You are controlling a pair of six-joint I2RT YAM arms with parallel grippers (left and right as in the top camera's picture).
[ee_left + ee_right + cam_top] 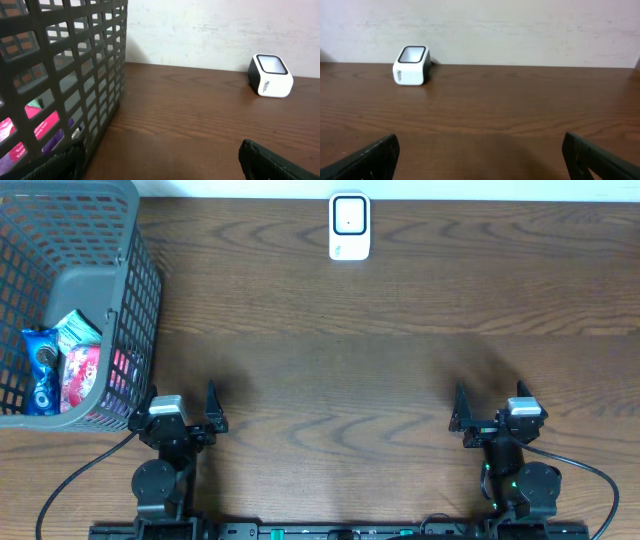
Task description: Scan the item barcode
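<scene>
Left fingers and right fingers wide apart, both empty.

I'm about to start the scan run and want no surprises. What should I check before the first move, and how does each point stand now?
1. Left gripper open and empty: ok.
2. Right gripper open and empty: ok.
3. Items to pick are present: ok, snack packets lie in the basket.
4. Scanner standing at the far edge with nothing in front of its window: ok.
5. Table free between grippers and scanner: ok.
6. Barcode side of any packet facing up: cannot tell.
</scene>
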